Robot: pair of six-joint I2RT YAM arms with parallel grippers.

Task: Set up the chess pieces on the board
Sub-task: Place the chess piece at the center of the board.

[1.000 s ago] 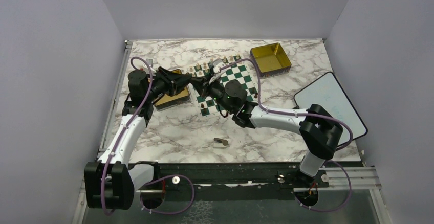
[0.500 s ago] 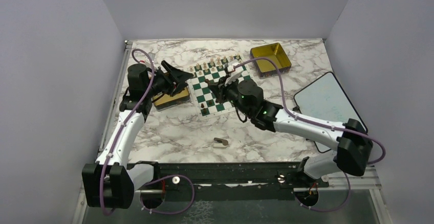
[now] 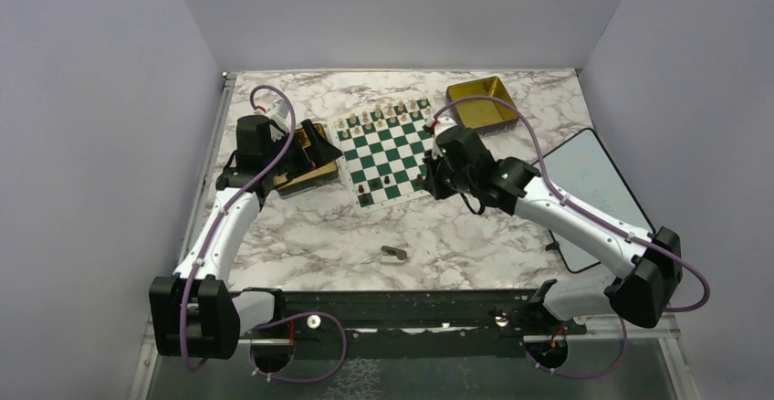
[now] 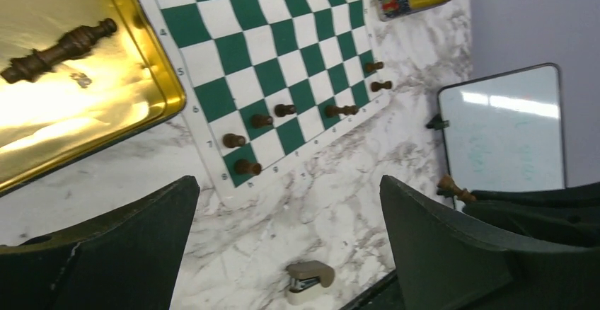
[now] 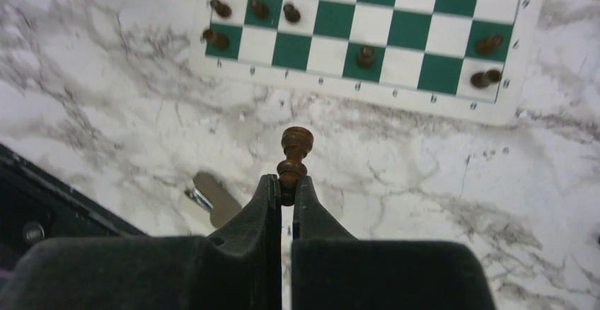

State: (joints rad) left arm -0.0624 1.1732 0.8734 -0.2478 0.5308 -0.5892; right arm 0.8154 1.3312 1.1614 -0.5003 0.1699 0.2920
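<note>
Roughly, from the left:

1. The left fingers (image 4: 141, 232) are spread wide with nothing between them. They hang over the right edge of a gold tin (image 3: 306, 173) at the left side of the board.
2. Two dark pieces (image 4: 60, 48) lie on their sides inside that tin.
3. The board (image 3: 388, 149) lies flat on the marble counter (image 3: 301, 236), touching the tin's right side.
4. Pale pieces (image 3: 383, 112) line the board's far row. A few dark chess pieces (image 4: 262, 120) stand scattered over its two near rows.
5. A small tan clip-like object (image 3: 394, 254) lies on the counter, near the arms and well apart from the board.
6. The right fingers (image 5: 265, 204) are clamped together on the head of one dark piece (image 5: 296, 151). They hold it above bare counter just off the board's near edge, toward its right corner.
7. A second gold tin (image 3: 481, 103) sits beyond the board's far right corner.
8. A white tablet (image 3: 589, 190) lies at the counter's right edge.
</note>
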